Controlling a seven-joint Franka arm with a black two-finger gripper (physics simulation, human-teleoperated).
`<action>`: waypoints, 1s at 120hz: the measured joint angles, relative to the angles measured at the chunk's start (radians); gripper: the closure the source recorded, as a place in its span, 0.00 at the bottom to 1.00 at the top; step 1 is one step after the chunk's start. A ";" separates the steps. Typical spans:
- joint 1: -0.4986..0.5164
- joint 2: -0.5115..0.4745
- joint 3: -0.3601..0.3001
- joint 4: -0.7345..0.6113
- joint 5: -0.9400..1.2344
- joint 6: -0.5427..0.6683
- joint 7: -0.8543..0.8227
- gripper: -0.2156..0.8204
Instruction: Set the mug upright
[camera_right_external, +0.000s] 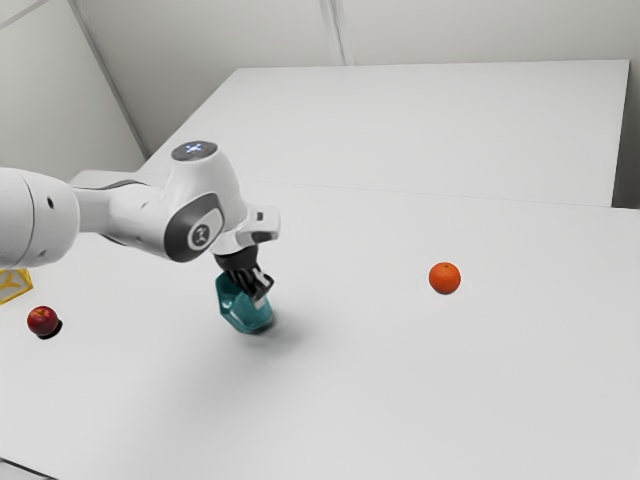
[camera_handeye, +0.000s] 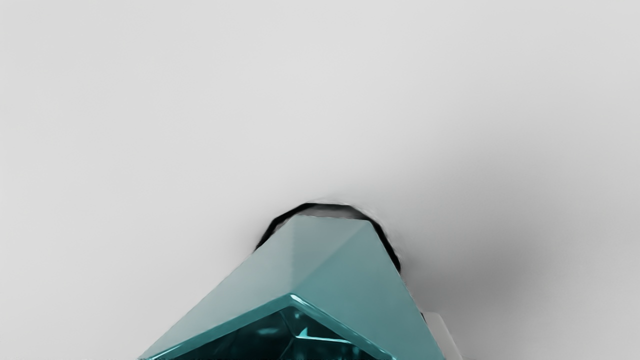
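The tool (camera_right_external: 262, 296) reaches down at the tilted teal mug (camera_right_external: 243, 318)

The black-jointed white robot arm (camera_right_external: 38, 218) runs out past the exterior view's left edge and covers part of the teal, faceted, glossy mug (camera_right_external: 243, 313). The wrist view's edge crops the mug's mouth. A yellow-and-pale block (camera_right_external: 14, 285) is cut off at the exterior view's left; in the lower corner there, a dark-edged pale object (camera_right_external: 18, 472) is too cropped to identify.
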 joint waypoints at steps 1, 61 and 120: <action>0.000 0.000 0.000 0.000 0.000 0.000 -0.002 0.94; -0.023 -0.056 -0.006 0.007 -0.002 -0.014 -0.057 0.50; -0.024 -0.105 -0.023 0.414 -0.016 -0.377 -0.091 0.25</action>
